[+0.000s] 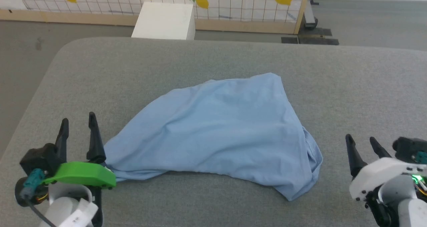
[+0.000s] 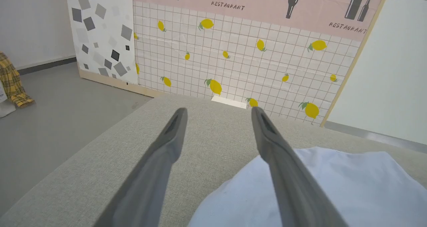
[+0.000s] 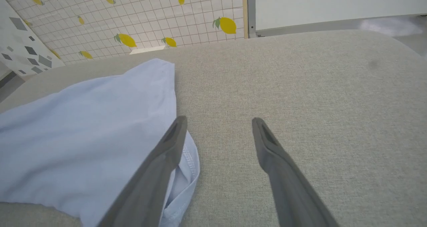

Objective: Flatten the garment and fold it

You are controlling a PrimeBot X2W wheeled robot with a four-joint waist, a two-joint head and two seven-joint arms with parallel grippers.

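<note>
Grey upholstery (image 1: pixel 213 60) lies under the garment (image 1: pixel 220 127), a rumpled mound at frame centre — flattening seems barely begun — with the left gripper (image 1: pixel 78 118) at lower left and right gripper (image 1: pixel 360 138) at lower right both spread and empty, next needing edges to pinch and pull apart.

Desk (image 1: pixel 213 56): grey woven cover, rounded corner at upper left, spanned the frame.
On it: light blue garment (image 1: pixel 220 127) lay rumpled at centre.
</note>
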